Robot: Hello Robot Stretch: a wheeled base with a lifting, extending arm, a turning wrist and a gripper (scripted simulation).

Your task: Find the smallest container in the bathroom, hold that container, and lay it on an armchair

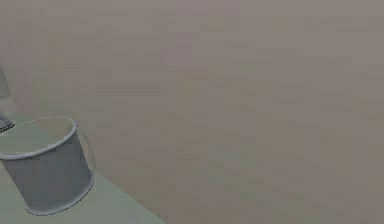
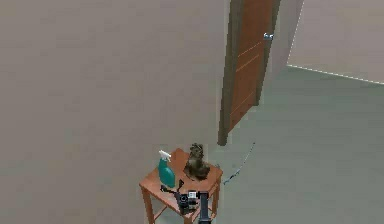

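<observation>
A grey cylindrical bin [image 1: 45,165] with a pale rim stands on the floor at the forward view's lower left, close against a plain wall. In the arm side view my arm rises from the bottom edge, and the gripper [image 2: 187,201] sits at the near edge of a small wooden side table [image 2: 152,192]. On that table stand a teal spray bottle [image 2: 166,172] and a small dark figure-like object [image 2: 197,160]. With these things right behind the gripper, I cannot tell whether it holds anything.
A brown wooden door [image 2: 250,62] stands closed beyond the table, with grey-green floor [image 2: 310,140] stretching to the arm side view's right. A bare beige wall [image 2: 100,90] runs along the table's left. A strip of floor [image 1: 120,205] lies beside the bin.
</observation>
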